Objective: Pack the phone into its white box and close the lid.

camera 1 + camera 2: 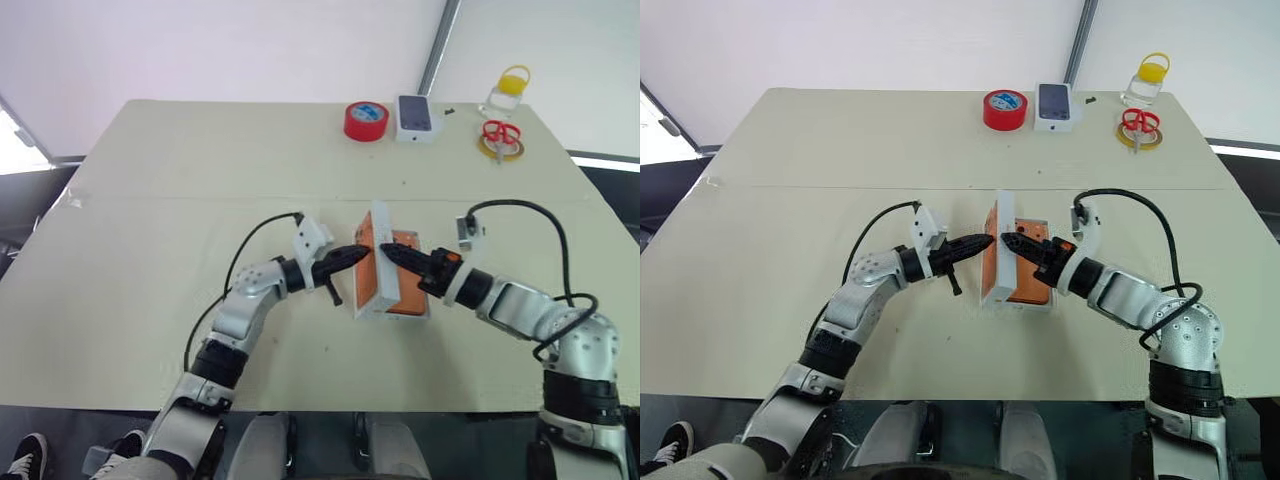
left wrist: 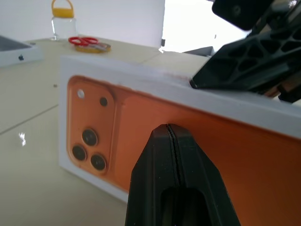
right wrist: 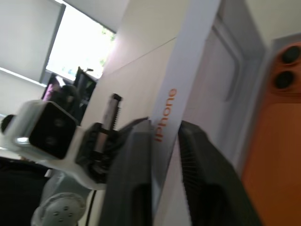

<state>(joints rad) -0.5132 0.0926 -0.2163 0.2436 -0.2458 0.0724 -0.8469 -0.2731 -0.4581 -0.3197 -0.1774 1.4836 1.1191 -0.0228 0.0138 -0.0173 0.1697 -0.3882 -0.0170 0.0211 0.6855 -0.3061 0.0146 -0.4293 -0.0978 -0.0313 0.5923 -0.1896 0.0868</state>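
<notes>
Nearest us, our left gripper (image 1: 980, 243) has its fingers pressed together, the tip at the printed orange outer face of the lid (image 1: 997, 250), which stands on edge, tilted, at the middle of the table (image 1: 790, 200). Just past the lid, the phone (image 1: 1030, 262) lies back-up in the white box (image 1: 1040, 301), its lenses toward the far side. Our right gripper (image 1: 1006, 241) straddles the lid's upper rim, its fingers parted narrowly, one on each side.
</notes>
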